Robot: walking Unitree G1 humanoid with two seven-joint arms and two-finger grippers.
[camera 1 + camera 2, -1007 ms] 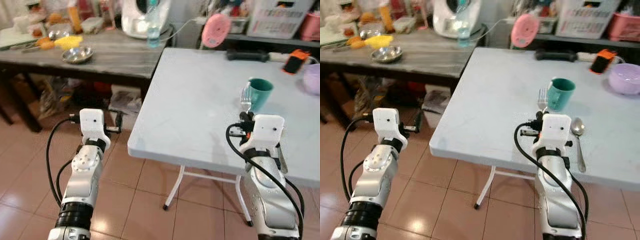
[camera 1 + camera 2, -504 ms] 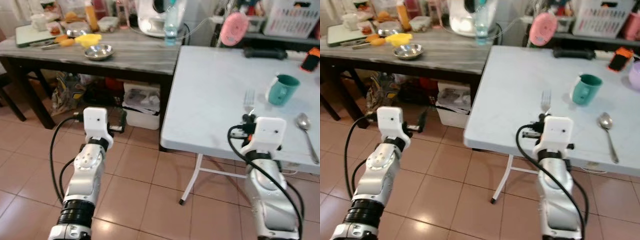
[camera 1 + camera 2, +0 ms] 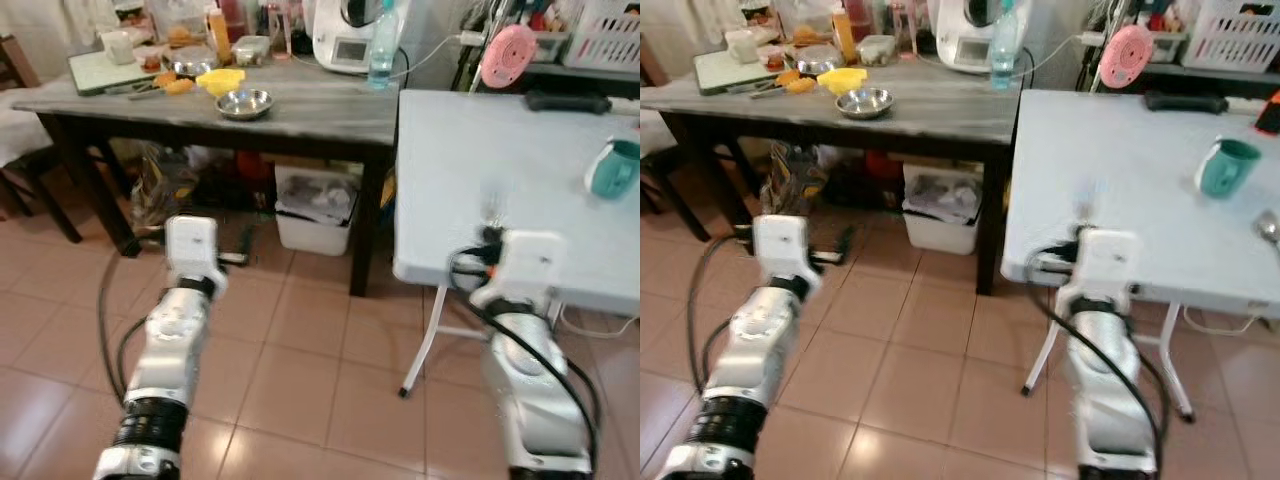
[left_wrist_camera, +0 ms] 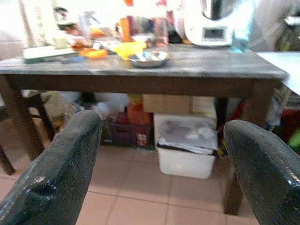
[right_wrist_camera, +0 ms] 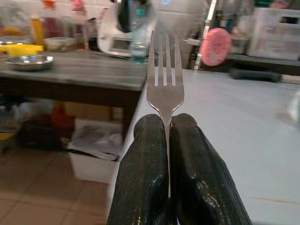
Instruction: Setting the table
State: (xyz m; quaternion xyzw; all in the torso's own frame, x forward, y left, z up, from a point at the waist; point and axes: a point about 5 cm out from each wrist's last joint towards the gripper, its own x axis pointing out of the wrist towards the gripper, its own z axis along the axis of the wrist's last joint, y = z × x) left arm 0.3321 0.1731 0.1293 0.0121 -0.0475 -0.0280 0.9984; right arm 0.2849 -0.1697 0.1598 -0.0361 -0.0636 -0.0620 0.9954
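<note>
Cam swung left since earlier: white table (image 3: 520, 170) now at frame right, more floor shown. Right gripper (image 5: 168, 140) clamps fork (image 5: 165, 70) upright, lower right. Left gripper (image 4: 159, 154) spread wide, empty. Teal mug (image 3: 612, 167) far right.

Floor (image 3: 300, 360): terracotta tiles, dark grout. Dark wooden surface (image 3: 300, 105) at 11 o'clock, grey-streaked top, cluttered with a steel bowl (image 3: 245, 102), yellow container (image 3: 220, 78), white appliance (image 3: 345, 35) and water bottle (image 3: 380, 45). White bin (image 3: 318, 205) and bags stored beneath it. Pale folding surface (image 3: 500, 170) at 2 o'clock on white metal legs. Pink fan (image 3: 507, 43) and white basket (image 3: 610, 20) behind. Light is even; views slightly blurred.
</note>
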